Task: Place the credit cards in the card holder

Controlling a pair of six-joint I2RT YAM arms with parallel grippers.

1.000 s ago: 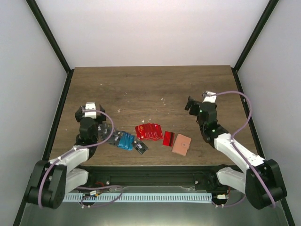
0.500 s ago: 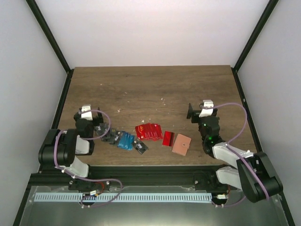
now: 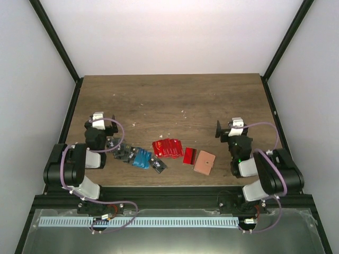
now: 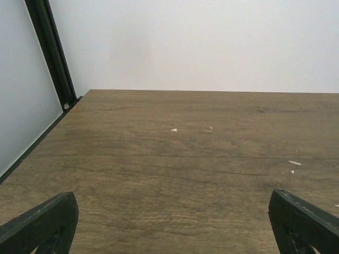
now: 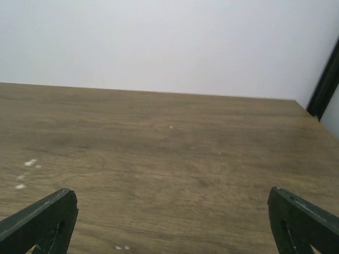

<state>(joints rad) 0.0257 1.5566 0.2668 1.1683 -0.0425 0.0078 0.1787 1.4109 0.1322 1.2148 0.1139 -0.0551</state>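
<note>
Left claw (image 4: 175,219) is spread wide with nothing held, only bare wood between its fingers. Right claw (image 5: 172,219) is equally wide and empty. In the overhead frame's lower centre, red, blue and dark credit cards (image 3: 168,147) lie scattered on the surface (image 3: 169,100). The tan card holder (image 3: 204,162) lies just beside the rightmost red card.

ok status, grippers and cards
Left gripper open, empty; right gripper open, empty. Credit cards loose on the table, none in the card holder; neither wrist camera sees them. Nothing blocking.
</note>
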